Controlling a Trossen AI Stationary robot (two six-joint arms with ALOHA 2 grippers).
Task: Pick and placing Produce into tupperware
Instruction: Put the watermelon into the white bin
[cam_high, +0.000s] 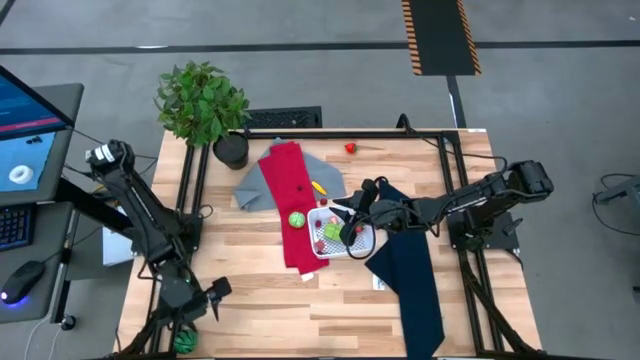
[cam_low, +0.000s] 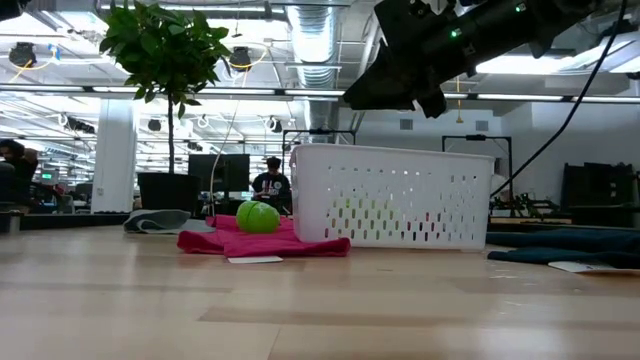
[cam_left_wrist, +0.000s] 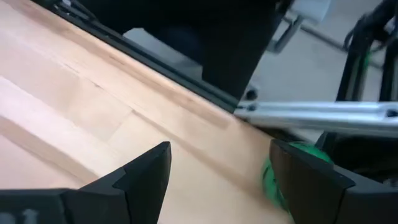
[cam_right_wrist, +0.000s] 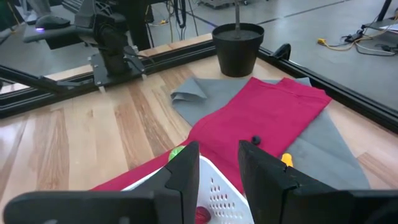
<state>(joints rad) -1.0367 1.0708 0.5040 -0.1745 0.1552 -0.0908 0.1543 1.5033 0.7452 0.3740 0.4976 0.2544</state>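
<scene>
Right fingers: the right gripper (cam_high: 349, 232) hangs over the tupperware (cam_high: 340, 232), fingers parted by a narrow gap with nothing between them; in the right wrist view (cam_right_wrist: 216, 169) the gap frames the tub's far wall and the red cloth (cam_right_wrist: 261, 118) beyond.
Left fingers: the left gripper (cam_left_wrist: 219, 177) is spread wide and empty, low by the surface's front-left corner, well apart from the work.
Tupperware: white tub near the middle of the surface (cam_high: 250, 290), between the red cloth and the navy cloth (cam_high: 410, 275), already holding several small red and green pieces.
Nearby loose produce: a green ball (cam_high: 297, 219) resting on the red cloth just beside the tub's left wall; round, so no long axis to match.
Other loose produce: a yellow piece (cam_high: 318, 186) on the grey cloth (cam_high: 250, 188) toward the back edge; a red piece (cam_high: 350, 148) by the back edge.
Key relation: the green ball lies just left of the right fingers, across the tub wall, so the right arm is far nearer than the left.
Judgement: the fingers would likely need to widen before closing on the ball.
</scene>
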